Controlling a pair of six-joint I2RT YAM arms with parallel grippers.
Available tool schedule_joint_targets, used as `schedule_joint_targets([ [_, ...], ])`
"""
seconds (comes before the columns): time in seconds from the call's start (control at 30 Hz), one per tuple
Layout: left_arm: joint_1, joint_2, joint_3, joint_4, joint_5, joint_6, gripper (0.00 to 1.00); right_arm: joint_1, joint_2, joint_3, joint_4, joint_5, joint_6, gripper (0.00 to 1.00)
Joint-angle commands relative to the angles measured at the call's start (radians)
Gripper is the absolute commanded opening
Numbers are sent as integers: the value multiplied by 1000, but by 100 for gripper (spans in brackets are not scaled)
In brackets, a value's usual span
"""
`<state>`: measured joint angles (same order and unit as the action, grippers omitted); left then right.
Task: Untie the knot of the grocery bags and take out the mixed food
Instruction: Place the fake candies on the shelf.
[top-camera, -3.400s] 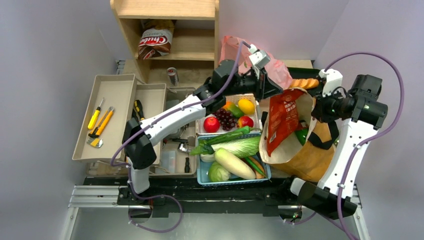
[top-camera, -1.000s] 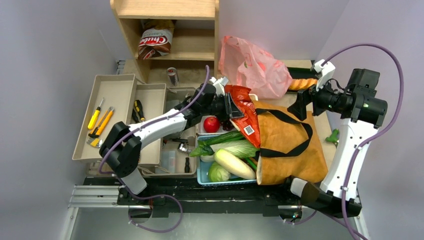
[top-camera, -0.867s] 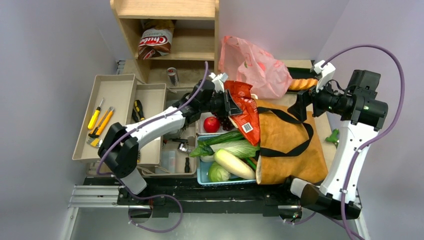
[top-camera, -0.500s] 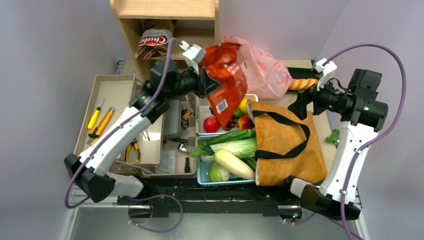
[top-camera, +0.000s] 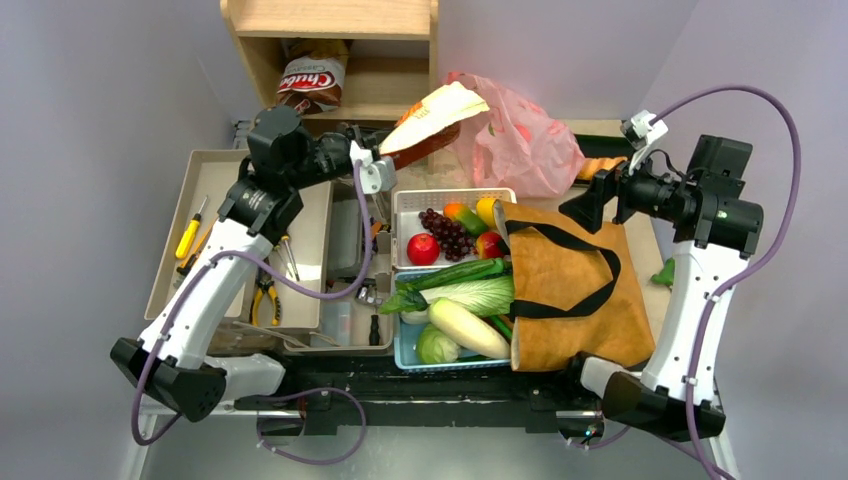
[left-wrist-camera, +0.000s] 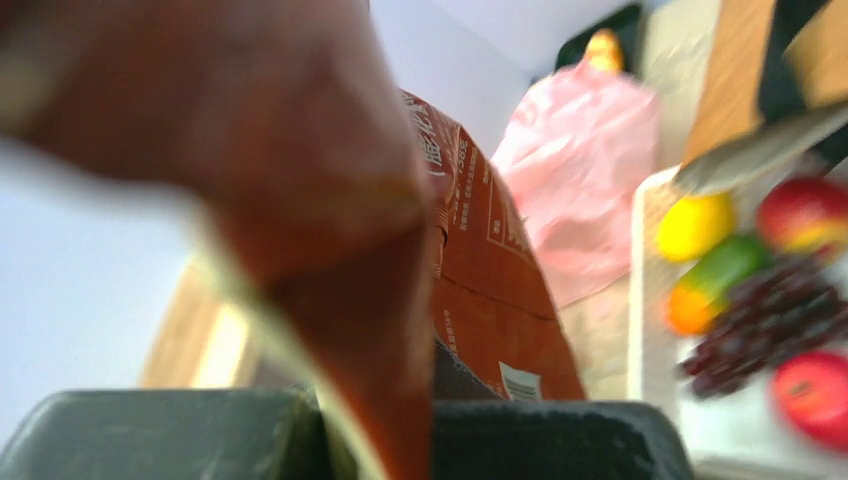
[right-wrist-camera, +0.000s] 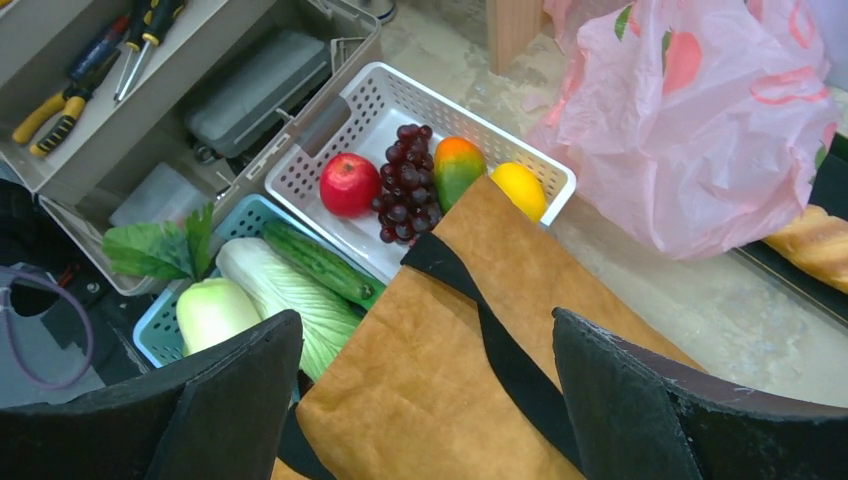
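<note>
Left claw (top-camera: 386, 152) clamped on snack bag (top-camera: 436, 116), held up just behind white basket (top-camera: 450, 192).
Probably light, crinkly and slick: pinch the sealed edge, not the belly. Right claw (right-wrist-camera: 430, 392) gapes wide, right of basket.

We see the snack bag (left-wrist-camera: 330, 250) partly as a close blur in the left wrist view. The paper bag (top-camera: 570, 290) hides the right ends of the cucumber (top-camera: 455, 273), napa cabbage (top-camera: 485, 295) and daikon (top-camera: 468, 328). Behind the paper bag, the pink bag (top-camera: 520, 140) half covers the bread (top-camera: 598, 166), and we cannot tell where its handles are tied.
</note>
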<state>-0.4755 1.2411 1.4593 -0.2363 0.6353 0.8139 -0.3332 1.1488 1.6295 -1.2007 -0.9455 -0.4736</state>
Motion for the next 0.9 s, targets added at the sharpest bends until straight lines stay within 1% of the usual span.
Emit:
schedule_joint_targets([
  [0.0, 104, 48, -22, 113, 175, 631, 0, 9, 20, 21, 46, -46, 29, 91],
  [0.1, 148, 96, -1, 133, 267, 832, 0, 27, 8, 4, 75, -74, 43, 92],
  [0.2, 176, 164, 53, 158, 333, 945, 0, 83, -1, -26, 160, -51, 118, 92],
  [0.3, 214, 250, 165, 113, 378, 1031, 0, 127, 2, -46, 205, -20, 147, 91],
  [0.4, 260, 354, 284, 50, 451, 1140, 0, 148, 5, -62, 242, -2, 174, 91],
  [0.53, 309, 476, 404, -23, 531, 1282, 0, 194, 17, -67, 281, 14, 210, 91],
  [0.73, 354, 673, 595, -29, 584, 1355, 0, 309, 41, -89, 382, 84, 295, 90],
  [0.87, 372, 767, 665, -21, 603, 1384, 0, 389, 64, -87, 427, 126, 323, 90],
])
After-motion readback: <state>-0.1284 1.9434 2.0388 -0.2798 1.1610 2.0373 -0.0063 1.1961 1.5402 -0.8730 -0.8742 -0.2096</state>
